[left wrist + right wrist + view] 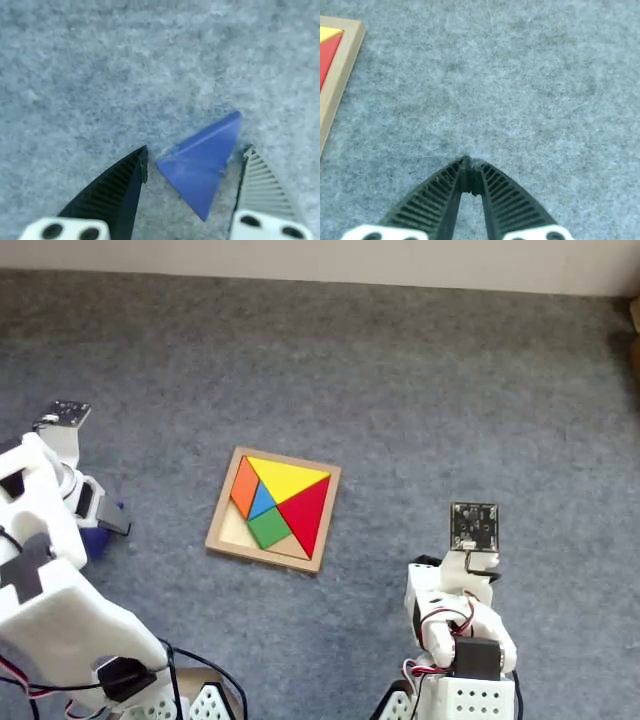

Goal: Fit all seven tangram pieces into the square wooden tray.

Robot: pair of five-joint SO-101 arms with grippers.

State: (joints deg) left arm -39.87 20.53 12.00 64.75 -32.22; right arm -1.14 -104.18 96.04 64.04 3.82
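Overhead, blue triangle (97, 540) prob. half-hidden; wrist cam: left gripper (196, 150) straddles it.

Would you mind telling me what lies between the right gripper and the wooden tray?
That stretch is bare grey felt, as the right wrist view shows, from the right gripper to the wooden tray.

grey felt surface (420, 380), pale wall (400, 258)
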